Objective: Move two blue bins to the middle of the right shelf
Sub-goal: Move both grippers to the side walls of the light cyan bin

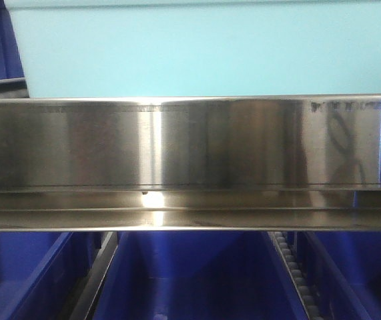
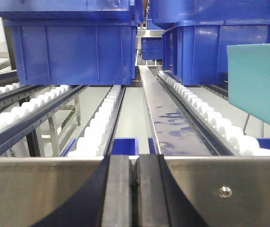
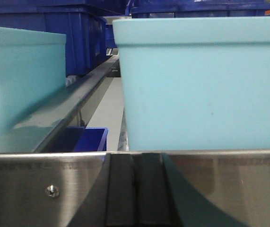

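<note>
Pale blue bin (image 3: 201, 85) and second bin (image 3: 21, 80), just behind steel rail (image 3: 45, 175). Left gripper (image 2: 135, 177), right gripper (image 3: 135, 187): level at rail, fingers together.

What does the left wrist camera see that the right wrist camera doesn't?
Only the left wrist view shows long rows of white rollers and a dark blue bin up close; just a corner of one pale blue bin peeks in. Only the right wrist view shows two pale blue ones side by side, the left bin and the right bin. Both show a shiny steel rail along the bottom, dark blue bins behind, and a black tool pressed shut: the left tool and the right tool.
</note>
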Controlling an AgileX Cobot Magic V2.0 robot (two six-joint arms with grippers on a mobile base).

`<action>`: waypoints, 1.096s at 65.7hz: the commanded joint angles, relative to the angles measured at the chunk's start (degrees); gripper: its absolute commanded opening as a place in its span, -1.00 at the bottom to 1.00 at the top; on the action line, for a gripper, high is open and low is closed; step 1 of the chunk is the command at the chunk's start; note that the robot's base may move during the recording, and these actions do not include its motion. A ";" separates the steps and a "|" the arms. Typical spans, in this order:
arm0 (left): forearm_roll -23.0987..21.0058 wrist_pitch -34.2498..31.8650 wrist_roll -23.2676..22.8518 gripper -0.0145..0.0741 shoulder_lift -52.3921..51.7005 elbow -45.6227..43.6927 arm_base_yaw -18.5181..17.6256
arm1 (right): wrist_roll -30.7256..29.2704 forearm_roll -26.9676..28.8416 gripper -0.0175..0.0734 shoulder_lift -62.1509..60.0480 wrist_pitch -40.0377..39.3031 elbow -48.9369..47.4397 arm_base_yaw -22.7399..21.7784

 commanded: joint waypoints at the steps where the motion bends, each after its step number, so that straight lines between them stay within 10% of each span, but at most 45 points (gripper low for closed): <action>1: -0.20 -0.97 -0.11 -0.92 -0.33 -0.13 0.26 | -0.11 -0.31 -0.97 0.24 -1.02 0.00 0.10; 72: -0.65 -10.13 -0.11 -0.92 -0.33 -0.13 0.27 | -0.11 -0.31 -0.97 0.24 -10.35 0.00 0.08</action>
